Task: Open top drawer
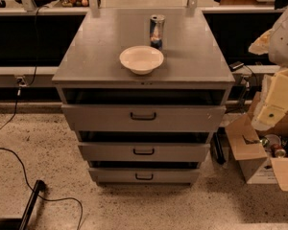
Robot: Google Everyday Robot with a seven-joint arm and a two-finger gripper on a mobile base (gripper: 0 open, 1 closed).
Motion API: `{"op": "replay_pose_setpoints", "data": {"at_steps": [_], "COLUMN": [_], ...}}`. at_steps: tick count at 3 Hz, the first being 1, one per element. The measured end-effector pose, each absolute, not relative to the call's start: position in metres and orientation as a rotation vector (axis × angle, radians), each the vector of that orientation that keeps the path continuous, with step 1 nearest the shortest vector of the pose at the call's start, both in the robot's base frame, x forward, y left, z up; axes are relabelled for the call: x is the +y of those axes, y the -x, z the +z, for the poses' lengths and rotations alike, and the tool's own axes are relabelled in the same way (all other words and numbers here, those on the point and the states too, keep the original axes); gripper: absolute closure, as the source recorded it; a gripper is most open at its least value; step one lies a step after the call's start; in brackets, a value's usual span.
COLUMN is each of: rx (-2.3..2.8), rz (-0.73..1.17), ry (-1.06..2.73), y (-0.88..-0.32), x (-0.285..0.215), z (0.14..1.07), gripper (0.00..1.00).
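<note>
Item: top drawer [101,119], grey, widest of three, centre of frame; black pull handle [143,115] at mid-front.

Condition: you had a dark strip showing between its front and the cabinet top [96,56]. Judged ajar at most, not drawn out to any depth.

Item: gripper [277,99], the cream-coloured part at the right edge of frame, well apart from the handle and touching nothing of the cabinet. You could not tell whether it was spread or pressed together, and it may have been partly out of frame.

Also present: white bowl [141,59] and can [157,31] on the cabinet top.

Outstanding, by your reckoning: reach across to the handle, grasp, pull forward. The main pull was not yet done.
</note>
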State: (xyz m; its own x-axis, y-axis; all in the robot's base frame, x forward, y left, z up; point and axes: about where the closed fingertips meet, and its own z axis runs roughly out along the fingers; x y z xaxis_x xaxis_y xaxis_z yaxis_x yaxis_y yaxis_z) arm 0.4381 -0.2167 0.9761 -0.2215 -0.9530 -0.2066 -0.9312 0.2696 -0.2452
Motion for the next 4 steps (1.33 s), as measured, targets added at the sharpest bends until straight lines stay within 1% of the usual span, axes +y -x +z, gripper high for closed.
{"op": "replay_pose_setpoints", "data": {"at_steps": [1,2,3,4], "rx": [2.227,2.18,2.076,1.971], "rz": [-0.094,-0.002,0.199,0.22], "ry": [1.723,1.707,1.682,1.617], "y": [-0.44,-0.459,-0.47,-0.481], "x": [-0.216,-0.212,-0.201,-0.201], "z": [0.974,0.936,0.866,0.866], "gripper": [0.0,0.0,0.0,0.0]}}
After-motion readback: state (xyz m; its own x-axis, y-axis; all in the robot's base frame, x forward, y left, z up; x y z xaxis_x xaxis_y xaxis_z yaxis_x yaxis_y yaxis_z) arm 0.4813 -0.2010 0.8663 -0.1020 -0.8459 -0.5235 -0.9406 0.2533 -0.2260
